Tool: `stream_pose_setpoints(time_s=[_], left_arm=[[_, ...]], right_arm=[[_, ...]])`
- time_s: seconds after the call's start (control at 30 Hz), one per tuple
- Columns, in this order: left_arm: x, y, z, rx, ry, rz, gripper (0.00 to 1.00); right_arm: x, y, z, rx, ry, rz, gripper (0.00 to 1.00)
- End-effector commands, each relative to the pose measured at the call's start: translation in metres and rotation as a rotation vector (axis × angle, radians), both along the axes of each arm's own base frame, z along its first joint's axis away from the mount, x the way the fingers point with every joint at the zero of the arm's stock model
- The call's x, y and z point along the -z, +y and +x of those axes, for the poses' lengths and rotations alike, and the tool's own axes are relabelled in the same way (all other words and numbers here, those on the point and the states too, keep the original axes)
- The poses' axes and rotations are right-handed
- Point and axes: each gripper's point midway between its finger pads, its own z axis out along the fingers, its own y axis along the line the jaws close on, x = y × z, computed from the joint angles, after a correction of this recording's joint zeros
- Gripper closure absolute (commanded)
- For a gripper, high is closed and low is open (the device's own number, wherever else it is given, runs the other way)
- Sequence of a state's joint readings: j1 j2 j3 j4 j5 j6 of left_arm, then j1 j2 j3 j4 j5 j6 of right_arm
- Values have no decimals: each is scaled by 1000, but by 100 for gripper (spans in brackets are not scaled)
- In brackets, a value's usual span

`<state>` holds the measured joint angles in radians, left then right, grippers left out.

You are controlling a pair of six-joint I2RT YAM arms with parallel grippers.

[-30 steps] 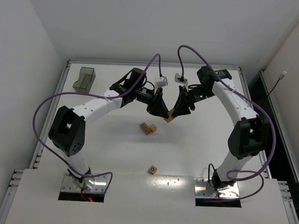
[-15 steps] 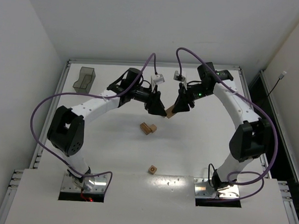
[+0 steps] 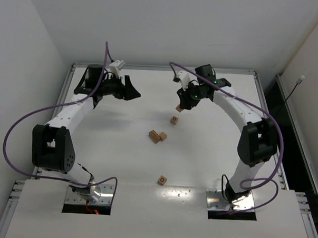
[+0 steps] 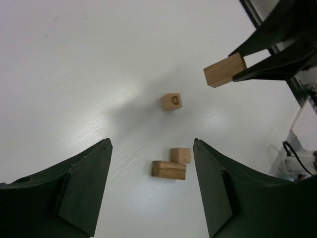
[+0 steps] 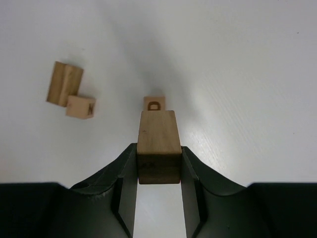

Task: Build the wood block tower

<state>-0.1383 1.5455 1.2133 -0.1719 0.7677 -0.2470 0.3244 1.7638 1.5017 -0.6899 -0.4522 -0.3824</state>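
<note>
My right gripper (image 3: 181,103) is shut on a tan wooden brick (image 3: 178,108) and holds it above the table; in the right wrist view the brick (image 5: 158,144) sticks out between the fingers. A ring-marked cube (image 3: 174,119) lies just below and ahead of it (image 5: 154,104). A brick (image 3: 154,136) and a cube (image 3: 162,135) lie touching each other mid-table. My left gripper (image 3: 129,90) is open and empty left of the middle, high above the table (image 4: 151,144). Its view shows the held brick (image 4: 225,70), the ring cube (image 4: 171,101) and the pair (image 4: 169,170). No stacked column is in view.
A lone ring-marked cube (image 3: 162,180) lies near the front of the white table (image 3: 215,153). Metal rails (image 3: 161,68) edge the table at the back and sides. Purple cables arc over both arms.
My left arm has swung away from the middle to the left, gripper open. My right gripper has moved a little farther back with the brick. A ring-marked cube now lies where the grippers met.
</note>
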Motion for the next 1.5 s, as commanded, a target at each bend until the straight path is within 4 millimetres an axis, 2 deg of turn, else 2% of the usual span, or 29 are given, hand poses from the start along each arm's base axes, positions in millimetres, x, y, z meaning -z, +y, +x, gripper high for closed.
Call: stream_pose_setpoints(time_s=[0.0, 0.13, 0.2, 0.27, 0.37, 0.43, 0.47, 0.57, 0.63, 0.73, 0.8, 0.83, 0.87, 0.93, 1.07, 1.1, 1.2, 1.23, 1.33, 1.43, 1.47], left_arm=[[-4, 32, 9, -137, -13, 24, 37], [-3, 53, 15, -223, -16, 52, 37], [-1, 59, 17, -250, -1, 54, 37], [3, 63, 22, -283, 37, 36, 37], [7, 63, 25, -283, 58, 39, 37], [8, 61, 27, -272, 62, 34, 37], [8, 61, 27, -272, 62, 34, 37], [12, 61, 28, -272, 71, 36, 37], [15, 62, 29, -268, 74, 43, 37], [21, 62, 28, -268, 92, 46, 37], [23, 62, 30, -264, 98, 54, 37], [24, 61, 27, -256, 109, 51, 37], [25, 61, 27, -251, 101, 58, 37], [26, 61, 26, -246, 103, 67, 37], [28, 62, 24, -241, 107, 74, 37], [32, 62, 25, -241, 116, 76, 37], [32, 66, 26, -250, 117, 75, 37], [32, 66, 26, -250, 117, 75, 37], [36, 69, 24, -250, 128, 70, 37], [41, 66, 19, -230, 148, 60, 37], [41, 66, 19, -226, 141, 65, 37]], right_arm=[[15, 6, 32, 101, -90, -77, 100], [38, 7, 42, 136, -110, -175, 100], [53, 4, 45, 160, -98, -217, 100], [61, 4, 50, 174, -113, -244, 100], [65, 3, 53, 186, -119, -274, 100], [77, 5, 51, 179, -101, -294, 100], [73, 6, 54, 180, -110, -288, 100], [79, 8, 50, 164, -101, -305, 100], [85, 17, 43, 132, -74, -290, 100], [97, 27, 28, 61, -26, -295, 100], [98, 38, 19, 22, -3, -266, 100], [91, 40, 19, 6, -17, -252, 100], [96, 41, 7, -13, 8, -257, 100], [92, 48, -3, -52, 15, -238, 100], [95, 55, -39, -140, 70, -233, 100], [91, 60, -45, -172, 60, -221, 100], [96, 65, -83, -278, 109, -213, 100], [89, 70, -86, -302, 93, -201, 100], [94, 73, -117, -393, 93, -217, 100], [82, 84, -139, -470, 83, -177, 100], [82, 81, -142, -478, 84, -181, 100]])
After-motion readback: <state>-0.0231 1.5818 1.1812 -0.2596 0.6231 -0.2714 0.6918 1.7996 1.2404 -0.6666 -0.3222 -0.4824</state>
